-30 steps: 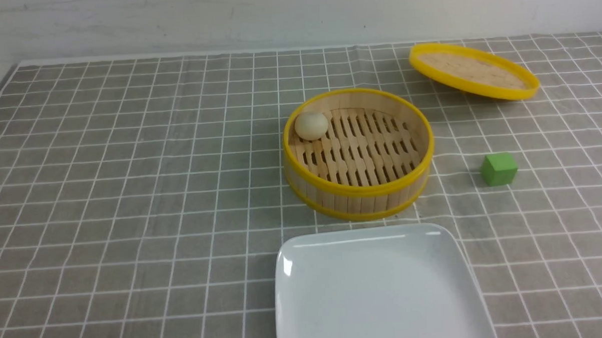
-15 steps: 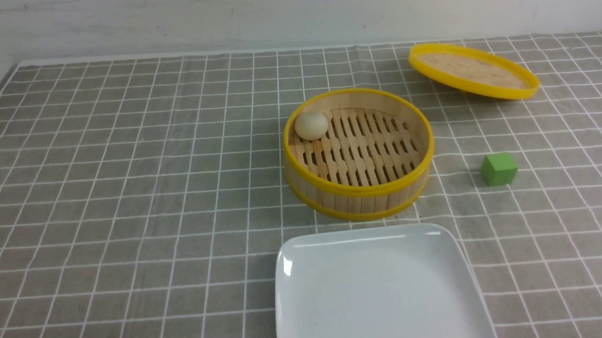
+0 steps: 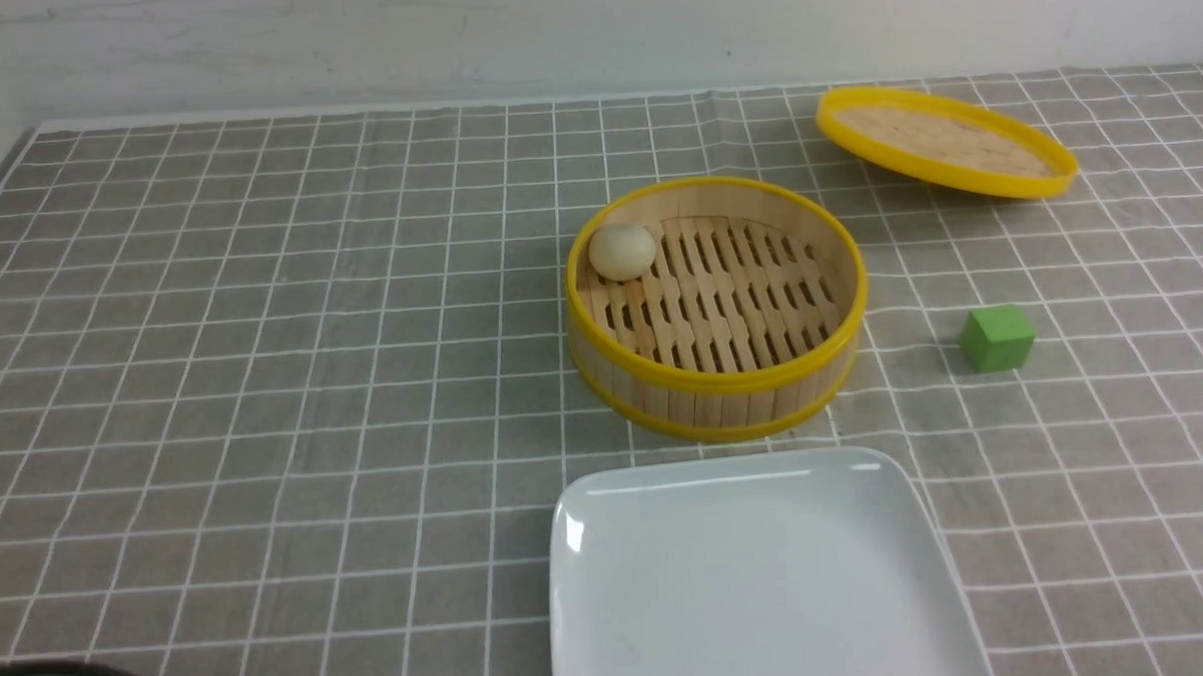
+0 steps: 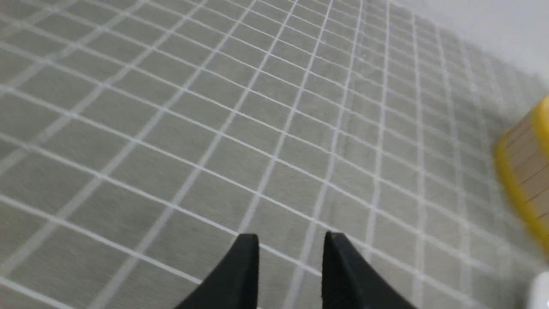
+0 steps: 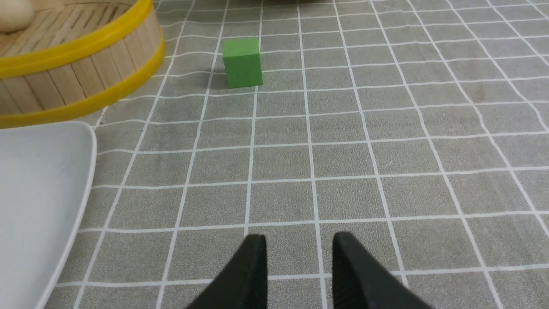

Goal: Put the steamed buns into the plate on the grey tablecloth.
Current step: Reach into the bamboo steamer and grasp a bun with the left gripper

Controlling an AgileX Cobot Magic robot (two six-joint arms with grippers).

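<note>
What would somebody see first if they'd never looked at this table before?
Probably the big white plate, shiny and near the front. Just behind it is the round steamer with bright yellow rims and one pale bun inside. The green cube stands out too, right of the steamer.

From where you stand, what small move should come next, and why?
I'd probably ease the left gripper forward and rightward toward the steamed bun. Its jaws stand open with nothing between them, over bare grid-lined cloth, while the bun sits inside the bamboo steamer at its far left side. The white plate holds nothing in view.
</note>
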